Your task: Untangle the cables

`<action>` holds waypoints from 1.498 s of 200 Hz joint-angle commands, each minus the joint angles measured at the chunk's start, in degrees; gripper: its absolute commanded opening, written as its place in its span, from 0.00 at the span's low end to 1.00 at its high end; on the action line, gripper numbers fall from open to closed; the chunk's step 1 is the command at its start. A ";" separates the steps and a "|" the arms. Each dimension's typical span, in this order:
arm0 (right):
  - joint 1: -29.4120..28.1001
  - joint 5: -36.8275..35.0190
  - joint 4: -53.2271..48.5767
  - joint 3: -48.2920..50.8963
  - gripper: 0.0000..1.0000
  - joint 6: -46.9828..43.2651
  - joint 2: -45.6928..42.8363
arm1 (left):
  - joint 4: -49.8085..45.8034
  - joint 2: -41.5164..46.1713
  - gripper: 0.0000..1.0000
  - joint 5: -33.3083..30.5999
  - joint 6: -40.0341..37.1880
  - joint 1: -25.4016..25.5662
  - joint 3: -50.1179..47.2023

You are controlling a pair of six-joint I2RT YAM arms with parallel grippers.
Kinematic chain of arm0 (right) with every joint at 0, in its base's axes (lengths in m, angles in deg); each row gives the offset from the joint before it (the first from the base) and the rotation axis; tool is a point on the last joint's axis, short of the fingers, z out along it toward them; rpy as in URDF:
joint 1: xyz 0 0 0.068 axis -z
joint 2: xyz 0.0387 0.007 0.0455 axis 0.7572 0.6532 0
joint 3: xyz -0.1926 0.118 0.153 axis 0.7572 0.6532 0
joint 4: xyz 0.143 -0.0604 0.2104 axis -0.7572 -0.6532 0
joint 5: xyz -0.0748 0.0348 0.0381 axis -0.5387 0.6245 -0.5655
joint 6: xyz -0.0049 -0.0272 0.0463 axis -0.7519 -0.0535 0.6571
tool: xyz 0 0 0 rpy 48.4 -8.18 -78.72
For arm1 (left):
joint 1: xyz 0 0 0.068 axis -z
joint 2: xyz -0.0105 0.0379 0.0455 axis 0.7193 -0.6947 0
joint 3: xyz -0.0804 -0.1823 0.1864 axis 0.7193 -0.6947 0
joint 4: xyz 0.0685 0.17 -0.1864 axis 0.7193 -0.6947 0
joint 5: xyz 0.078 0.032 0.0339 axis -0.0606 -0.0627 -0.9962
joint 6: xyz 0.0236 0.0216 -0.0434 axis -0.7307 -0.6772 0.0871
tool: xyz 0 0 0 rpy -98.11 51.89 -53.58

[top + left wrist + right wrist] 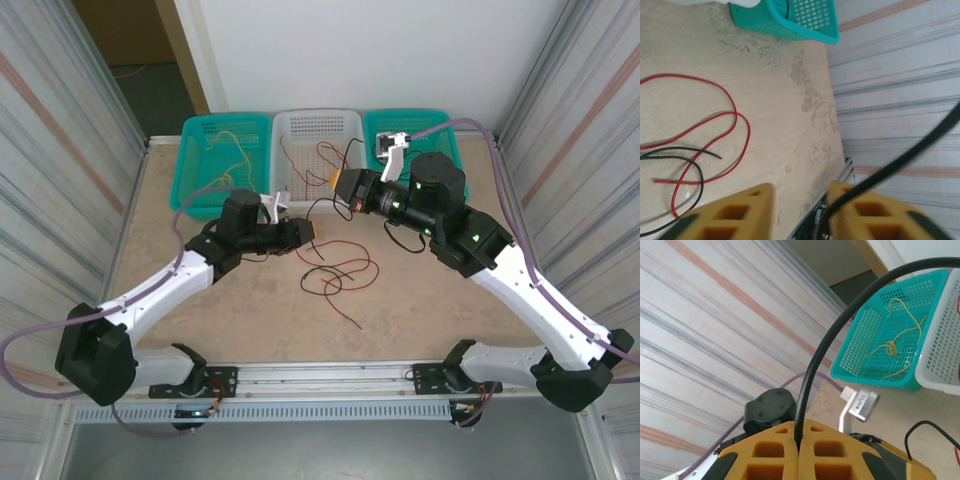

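**Tabletop**, beige, stone-patterned. The tangle is carried near its middle, and three baskets are ranged along the far edge.

**Baskets.**
- Teal basket of perforated plastic, far left. A yellowish-tan cable, thin and curly, is laid in it.
- White basket of perforated plastic, centre. Red strands are seen inside.
- Second teal basket, far right. Its contents cannot be made out.

**Right claw**, yellow-fingered, is held raised in front of the white basket. Its fingers are pressed together on the black cable, thin and flexible, which is seen rising from the seam in a long curve.

**Left claw**, yellow-fingered, is held just beside the right one. Its fingers are spread, and bare tabletop is seen between them. The black cable is laid along the inner edge of one finger and is not yet pinched.

**Red cable**, thin and looped, is left loose on the tabletop near the claws. It is crossed by a black strand. Whether that strand is the tail of the held cable cannot be told.

**Step in hand (judged).** The black cable is being parted from the red, and a second grip on it is being set up.

**Next move (judged).** The left claw is to be closed squarely on the black cable. The two holds are then to be drawn apart so the strand is slid out of the red loops. Care is called for that the red is not dragged along.
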 commanded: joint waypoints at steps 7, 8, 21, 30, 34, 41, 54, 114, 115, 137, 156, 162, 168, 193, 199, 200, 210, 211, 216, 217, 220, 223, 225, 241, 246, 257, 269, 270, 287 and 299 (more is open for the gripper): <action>1.15 0.38 0.72 -1.43 0.00 1.09 -0.40 | -0.78 -0.49 0.13 -0.56 -1.85 0.64 2.74; 1.16 0.37 0.71 -1.43 0.00 1.09 -0.42 | -0.85 -0.49 0.12 -0.58 -1.90 0.64 2.74; 1.96 0.28 0.46 -1.60 0.00 1.09 -0.56 | -2.51 -0.40 0.02 -1.30 -2.68 0.62 2.83; 2.71 0.27 0.28 -1.82 0.00 1.01 -0.71 | -5.12 -0.27 0.00 -2.65 -3.94 0.82 3.27; 3.04 0.27 0.10 -1.95 0.00 1.00 -0.78 | -7.09 -0.23 0.00 -3.76 -4.75 1.17 3.76; 3.87 0.35 -0.06 -2.19 0.00 1.00 -0.77 | -10.64 -0.22 0.00 -6.13 -6.74 1.84 4.73; 5.53 0.18 -0.71 -3.10 0.00 0.71 -0.53 | -15.03 -0.06 0.00 -9.29 -10.21 3.26 5.93; 20.80 0.66 -3.78 -7.27 0.00 2.48 0.69 | -24.39 3.60 0.00 -21.05 -21.01 10.67 5.16; 21.09 0.73 -3.78 -7.38 0.00 2.62 0.70 | -24.48 3.62 0.00 -21.19 -21.10 10.76 5.14; 25.58 4.04 -3.93 -9.86 0.00 4.50 2.49 | -25.44 4.42 0.00 -21.66 -23.19 11.79 4.93; 26.24 4.27 -4.85 -11.95 0.00 3.94 3.84 | -25.56 4.61 0.00 -20.87 -26.43 13.60 5.57; 26.40 4.10 -5.28 -12.45 0.00 3.53 4.11 | -25.54 4.61 0.00 -20.40 -27.99 14.64 5.99; 26.60 3.74 -5.80 -12.87 0.00 3.10 4.27 | -25.70 4.61 0.00 -20.41 -29.78 15.88 6.43; 27.96 3.67 -7.83 -13.73 0.00 2.23 4.80 | -26.58 4.02 0.00 -19.14 -33.75 19.87 8.30; 28.28 3.93 -8.22 -13.73 0.00 2.15 5.04 | -26.59 3.78 0.00 -17.96 -33.61 20.14 8.55; 28.31 3.99 -8.24 -13.69 0.00 2.15 5.03 | -26.63 3.76 0.00 -17.80 -33.60 20.15 8.63; 28.48 4.37 -8.59 -13.37 0.00 2.14 5.36 | -26.08 3.56 0.00 -15.78 -33.13 20.13 8.78; 28.50 4.43 -8.60 -13.33 0.00 2.14 5.41 | -25.98 3.56 0.00 -15.61 -33.14 20.10 8.79; 28.51 4.73 -8.61 -13.07 0.00 2.23 5.47 | -25.39 3.61 0.00 -14.81 -32.83 20.15 8.74; 28.51 4.83 -8.65 -13.05 0.00 2.23 5.51 | -25.28 3.63 0.00 -14.73 -32.72 20.11 8.73; 28.44 5.10 -8.74 -12.95 0.00 2.23 5.67 | -24.78 3.72 0.00 -14.41 -32.50 20.11 8.70; 28.51 5.37 -8.90 -12.87 0.00 2.23 5.87 | -24.19 3.83 0.00 -14.13 -32.08 20.15 8.62; 28.47 5.50 -9.08 -12.94 0.02 2.23 6.02 | -23.94 3.95 0.00 -14.02 -31.84 20.16 8.56; 28.54 5.55 -11.76 -13.25 0.28 1.61 7.39 | -20.89 4.99 0.00 -13.15 -29.97 20.05 8.28; 28.75 5.34 -13.63 -13.54 0.40 1.37 8.01 | -20.26 5.34 0.00 -12.92 -29.43 19.93 8.36; 29.20 5.34 -16.56 -13.78 0.53 1.05 8.96 | -19.12 5.89 0.00 -11.66 -28.27 19.28 8.71; 29.39 5.01 -19.04 -13.10 0.65 0.25 9.12 | -17.98 6.62 0.00 -9.38 -26.56 17.82 8.89; 29.39 4.93 -19.23 -12.98 0.66 0.19 9.09 | -17.89 6.72 0.00 -9.20 -26.38 17.67 8.89; 29.48 2.38 -22.39 -10.62 0.68 -0.18 7.69 | -16.10 8.61 0.00 -5.89 -23.58 15.06 8.15; 29.53 0.70 -24.05 -8.78 0.69 -0.85 5.96 | -14.02 10.37 0.00 -3.42 -21.06 12.57 6.97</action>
